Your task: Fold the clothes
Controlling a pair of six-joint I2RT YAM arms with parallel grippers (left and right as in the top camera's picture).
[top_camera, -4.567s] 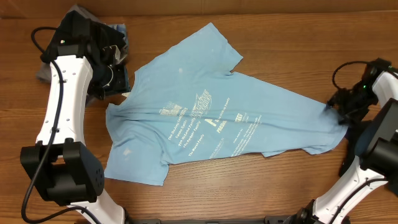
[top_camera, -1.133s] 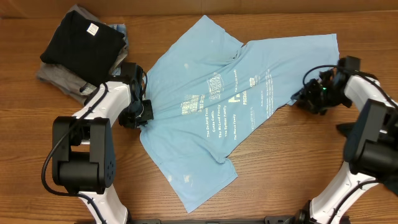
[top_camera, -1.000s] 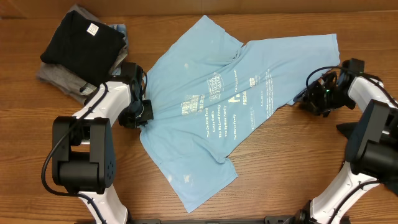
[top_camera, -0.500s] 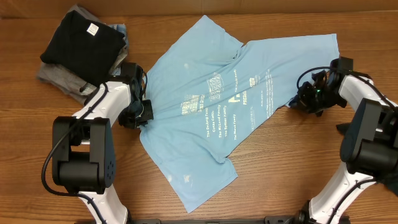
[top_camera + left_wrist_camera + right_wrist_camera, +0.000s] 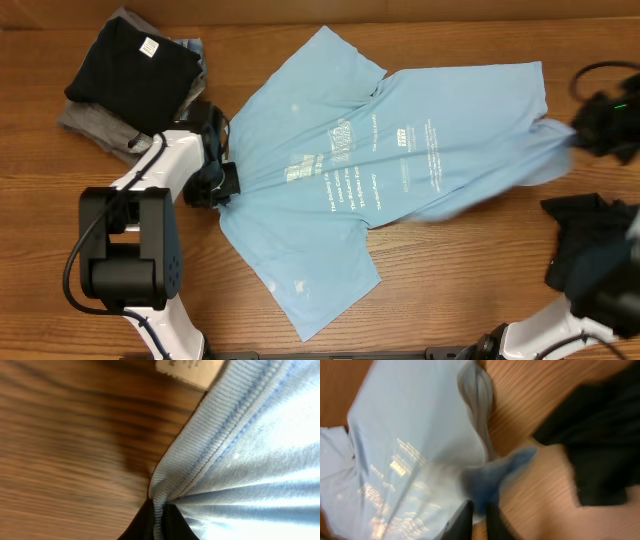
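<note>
A sky-blue T-shirt (image 5: 300,235) with white lettering lies spread over the middle of the wooden table. At its left edge my left gripper (image 5: 221,186) rests low on the table. In the left wrist view its black fingers (image 5: 142,522) are shut on the shirt's ribbed collar (image 5: 200,460). My right gripper (image 5: 582,130) is at the far right, blurred by motion, with the shirt's right end drawn out toward it. In the right wrist view this gripper (image 5: 481,510) is shut on a bunched fold of the blue cloth (image 5: 410,420).
A folded black shirt (image 5: 135,58) sits on a folded grey garment (image 5: 88,120) at the back left corner. A black cloth lies at the right edge. Bare wood (image 5: 450,290) shows in front of the shirt.
My right gripper has swung right with the shirt's right end, stretching the cloth out wider. My left gripper has kept its hold, shifting slightly left.
</note>
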